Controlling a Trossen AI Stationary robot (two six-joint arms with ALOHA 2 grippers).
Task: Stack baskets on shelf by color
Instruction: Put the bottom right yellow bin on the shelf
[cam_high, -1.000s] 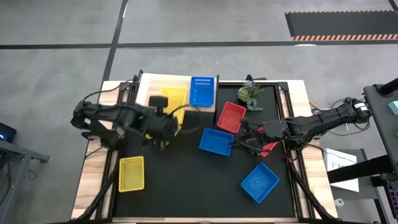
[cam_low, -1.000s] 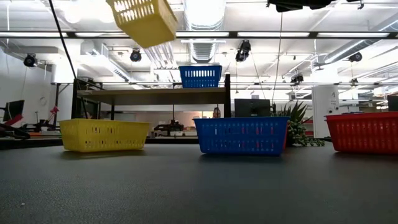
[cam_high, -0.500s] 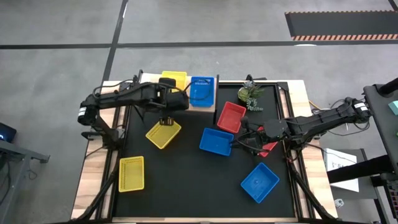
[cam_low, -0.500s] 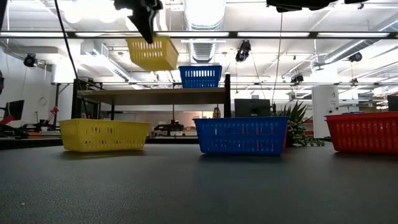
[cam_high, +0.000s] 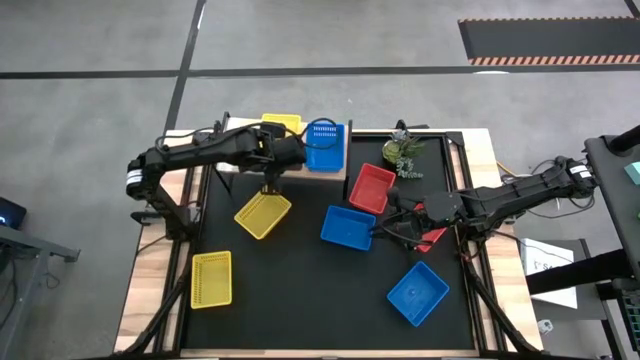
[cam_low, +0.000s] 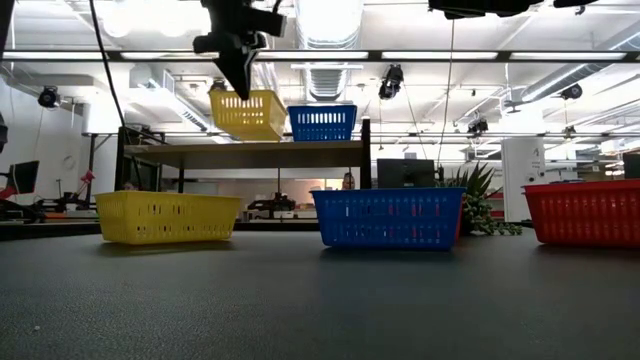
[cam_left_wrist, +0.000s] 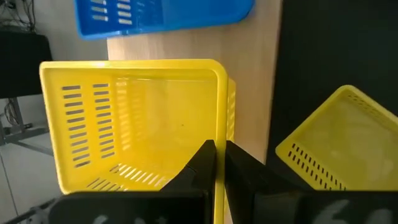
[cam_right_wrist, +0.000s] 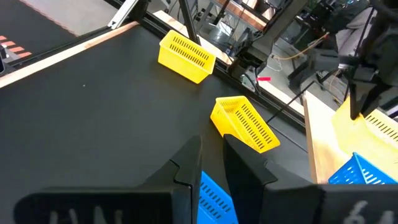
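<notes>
The left gripper (cam_left_wrist: 216, 163), clamped on a yellow basket's (cam_high: 281, 124) rim, has carried it farther onto the shelf (cam_high: 236, 150), beside the blue basket (cam_high: 325, 146). The right gripper (cam_high: 385, 228) stays open and empty.

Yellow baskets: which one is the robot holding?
The yellow basket up on the shelf, beside the blue basket. The left gripper has its fingers pinched on the rim. The other two yellow ones sit loose on the black table.
</notes>
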